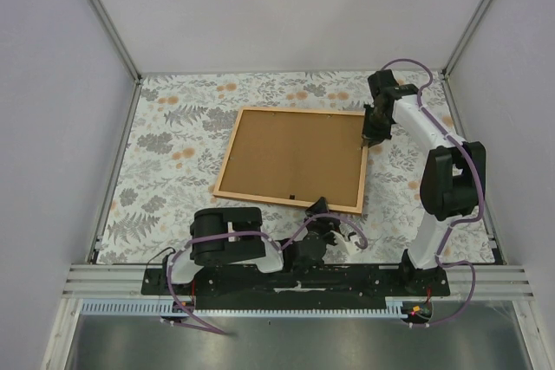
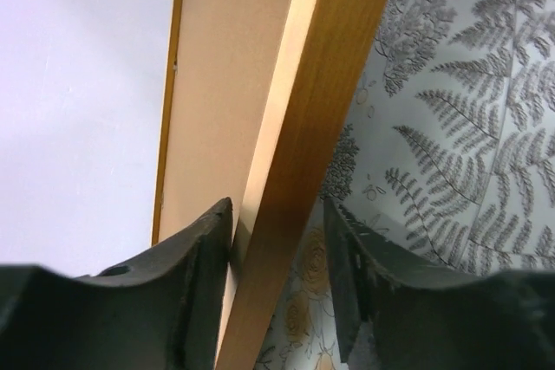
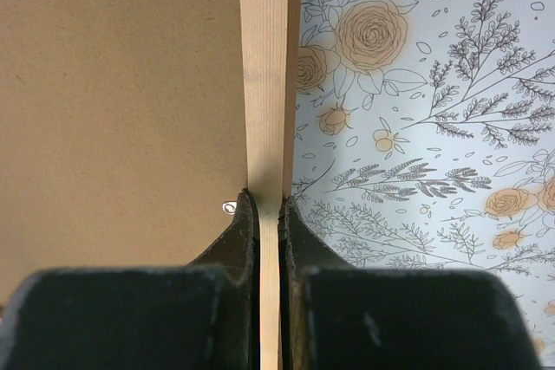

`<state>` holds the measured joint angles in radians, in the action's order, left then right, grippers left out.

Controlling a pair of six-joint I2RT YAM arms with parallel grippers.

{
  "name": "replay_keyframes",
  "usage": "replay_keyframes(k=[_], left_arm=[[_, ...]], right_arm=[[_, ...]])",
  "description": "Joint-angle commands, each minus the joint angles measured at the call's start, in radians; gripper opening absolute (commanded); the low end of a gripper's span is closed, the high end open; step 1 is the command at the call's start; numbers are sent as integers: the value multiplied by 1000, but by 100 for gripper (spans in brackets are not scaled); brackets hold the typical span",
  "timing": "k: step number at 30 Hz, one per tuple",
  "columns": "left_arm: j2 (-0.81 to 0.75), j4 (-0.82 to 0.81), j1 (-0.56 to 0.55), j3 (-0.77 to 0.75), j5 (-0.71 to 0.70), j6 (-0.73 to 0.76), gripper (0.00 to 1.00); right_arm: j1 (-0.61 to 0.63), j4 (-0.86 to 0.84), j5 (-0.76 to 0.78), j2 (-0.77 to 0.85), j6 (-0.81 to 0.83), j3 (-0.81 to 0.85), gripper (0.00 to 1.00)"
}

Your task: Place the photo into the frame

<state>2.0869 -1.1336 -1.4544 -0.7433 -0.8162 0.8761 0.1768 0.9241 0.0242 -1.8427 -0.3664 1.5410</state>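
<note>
The light-brown wooden frame is back side up, its right side held up off the table, with the brown backing board set in it. The photo is hidden. My right gripper is shut on the frame's right rail near its far right corner, one finger inside over the board, the other outside. My left gripper is open and straddles the frame's near rail; its left finger lies against the rail's inner side over the board, and its right finger stands apart.
A floral cloth covers the table. A small metal tab sits on the board beside my right gripper's inner finger. White walls and metal posts enclose the table on three sides.
</note>
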Motion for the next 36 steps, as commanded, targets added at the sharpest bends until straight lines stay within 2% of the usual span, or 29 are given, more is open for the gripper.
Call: replay_keyframes(k=[1, 2, 4, 7, 9, 10, 11, 14, 16, 19, 23, 29, 36], left_arm=[[33, -173, 9, -44, -41, 142, 41], [38, -173, 11, -56, -50, 156, 35], [48, -187, 16, -74, -70, 191, 33], [64, -253, 14, -85, -96, 257, 22], [70, -294, 12, -100, -119, 309, 2], [67, -310, 12, -106, -129, 332, 2], [58, -321, 11, -111, -136, 348, 2], [-16, -250, 9, -123, -149, 328, 2], [-82, -166, 9, -136, -150, 295, 2], [-175, -34, 9, -172, -162, 258, 2], [-301, 173, 8, -244, -170, 195, 2], [-416, 713, 48, -514, -101, -28, 2], [-435, 984, 100, -757, -84, -103, 2]], right_arm=[[1, -10, -20, 79, -22, 41, 0], [1, -10, -21, 80, -22, 38, 0], [0, -10, -21, 82, -22, 37, 0], [3, -10, -46, 82, -20, 34, 0], [3, -10, -47, 86, -16, 33, 0], [3, -11, -47, 88, -13, 33, 0], [3, -10, -46, 92, -12, 33, 6], [1, -10, -40, 111, -6, 50, 54], [1, -4, -30, 144, -5, 85, 75], [-5, 25, -5, 200, -6, 174, 90], [-22, 55, 31, 269, -19, 316, 97], [-88, 93, 20, 277, -39, 519, 98], [-143, 67, 3, 303, -65, 490, 98]])
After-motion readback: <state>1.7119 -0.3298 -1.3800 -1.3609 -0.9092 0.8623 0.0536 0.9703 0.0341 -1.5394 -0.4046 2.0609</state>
